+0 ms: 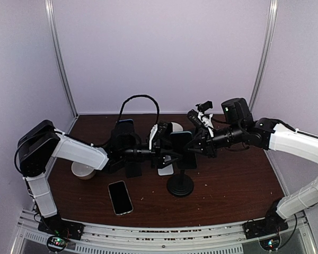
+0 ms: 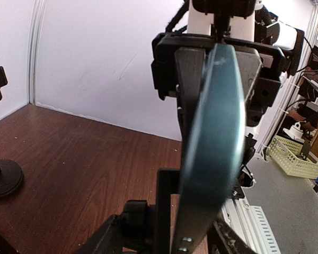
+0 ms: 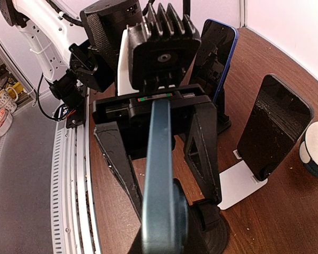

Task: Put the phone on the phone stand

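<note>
Nearest, black round-based pole stand (image 1: 180,185) has the phone against its holder. Above it, slim teal-edged phone (image 2: 212,159) is pinched by right gripper (image 2: 217,74). Left gripper (image 3: 159,159) is spread astride the phone, apparently not touching. Risk: right releases before left clamps, so the phone drops.

Docked phones (image 3: 273,127) behind, black stand (image 1: 180,185) below block passage.

Dark wood table (image 1: 238,180) carried a white cup (image 1: 84,170) near its left edge & a round white-topped pot (image 3: 316,143) toward the back, w/ a black cable (image 1: 140,98) looping up vs. the pale rear wall (image 1: 164,53). Off the table, a cream mesh basket (image 2: 296,156) sat on a grey surface. A few mugs (image 3: 1,103) stood beyond the perforated metal rail (image 3: 63,201).
</note>
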### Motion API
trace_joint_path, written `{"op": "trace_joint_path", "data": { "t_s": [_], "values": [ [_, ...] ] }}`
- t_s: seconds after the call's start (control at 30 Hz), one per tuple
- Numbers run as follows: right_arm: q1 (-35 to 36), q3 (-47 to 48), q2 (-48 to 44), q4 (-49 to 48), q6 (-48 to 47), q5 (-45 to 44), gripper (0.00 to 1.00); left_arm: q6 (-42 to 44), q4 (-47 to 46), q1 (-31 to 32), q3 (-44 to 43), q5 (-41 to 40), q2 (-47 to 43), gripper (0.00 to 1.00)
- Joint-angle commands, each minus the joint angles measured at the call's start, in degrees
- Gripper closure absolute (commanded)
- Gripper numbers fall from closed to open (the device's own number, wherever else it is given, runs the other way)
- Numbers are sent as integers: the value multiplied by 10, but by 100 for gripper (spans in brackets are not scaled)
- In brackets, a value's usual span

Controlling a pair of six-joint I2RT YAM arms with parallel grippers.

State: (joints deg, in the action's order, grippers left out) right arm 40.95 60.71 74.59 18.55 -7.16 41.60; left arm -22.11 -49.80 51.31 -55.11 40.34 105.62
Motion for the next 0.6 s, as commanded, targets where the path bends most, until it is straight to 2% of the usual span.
{"op": "trace_joint_path", "data": {
  "t_s": [0.0, 0.1, 0.17, 0.33, 0.47, 0.57],
  "values": [
    [1, -1, -4, -57, 4, 12, 99, -3, -19, 14, -3, 32, 6, 40],
    [2, -2, -4, -69, 9, 13, 99, -2, -7, 16, -11, 31, 11, 38],
    [2, -3, -3, -70, 9, 11, 99, 0, -3, 16, -12, 29, 12, 49],
    [2, -11, 0, -79, 13, 9, 99, 4, 28, 19, -37, 39, 26, 57],
    [2, -11, -1, -82, 13, 9, 99, 1, 19, 17, -38, 51, 30, 57],
    [2, -12, -1, -78, 9, 9, 98, -8, 5, 14, -39, 59, 35, 72]
  ]
}}
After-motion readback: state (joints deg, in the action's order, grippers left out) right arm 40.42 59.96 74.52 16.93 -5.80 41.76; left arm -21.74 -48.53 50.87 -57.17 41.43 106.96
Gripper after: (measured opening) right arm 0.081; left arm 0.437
